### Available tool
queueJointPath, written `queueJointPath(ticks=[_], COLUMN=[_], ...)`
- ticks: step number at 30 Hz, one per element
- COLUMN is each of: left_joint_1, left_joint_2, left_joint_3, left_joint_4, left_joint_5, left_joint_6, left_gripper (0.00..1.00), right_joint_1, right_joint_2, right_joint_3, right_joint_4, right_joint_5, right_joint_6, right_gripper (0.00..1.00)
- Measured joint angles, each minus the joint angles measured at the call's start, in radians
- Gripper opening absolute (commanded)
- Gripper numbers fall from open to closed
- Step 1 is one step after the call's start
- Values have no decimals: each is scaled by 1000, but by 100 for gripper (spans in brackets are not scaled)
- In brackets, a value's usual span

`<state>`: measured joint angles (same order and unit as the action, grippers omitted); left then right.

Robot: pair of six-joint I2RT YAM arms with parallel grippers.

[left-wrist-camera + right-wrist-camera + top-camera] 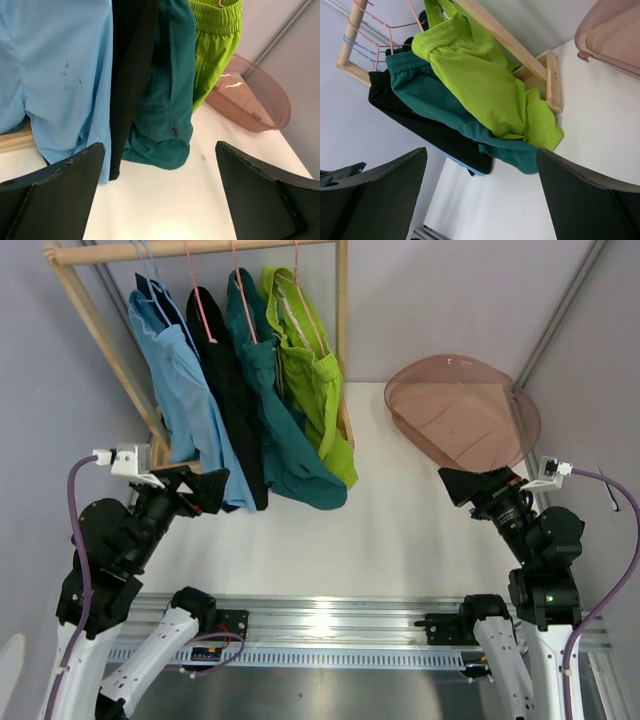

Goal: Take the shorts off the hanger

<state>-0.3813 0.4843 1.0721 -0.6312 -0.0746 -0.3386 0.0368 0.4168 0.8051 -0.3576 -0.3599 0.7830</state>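
The shorts [275, 420] hang in a row on the wooden rack [341, 300] at the table's far left. They run light blue, black, teal, lime green. The left gripper [208, 490] sits near the light blue hem, the right gripper [470, 485] well apart from it — both gape wide, empty.

It looked like a robotics lab bench: a plain white tabletop [400, 530], a slotted aluminium mounting rail [340, 625] along its near edge, bare grey partition walls [450, 290], and a small wooden clothes rack [342, 330] standing on it.
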Motion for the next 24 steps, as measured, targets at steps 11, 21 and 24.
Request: queueJointPath(ticks=[11,21,24], left_joint_1=[0,-25,-52], left_joint_2=[406,1076,1254], left_joint_3=[576,1286,1389], left_joint_4=[-93,-81,-73], left_joint_5=[106,157,139], left_joint_6=[62,56,55], left_gripper=[99,95,94], right_joint_1=[0,4,6], right_joint_2=[64,137,137], right_joint_3=[-23,-145,-164], right_joint_4=[47,128,130], right_joint_5=[-36,-86,-88], right_joint_6=[-50,-77,-91], right_gripper=[99,99,99])
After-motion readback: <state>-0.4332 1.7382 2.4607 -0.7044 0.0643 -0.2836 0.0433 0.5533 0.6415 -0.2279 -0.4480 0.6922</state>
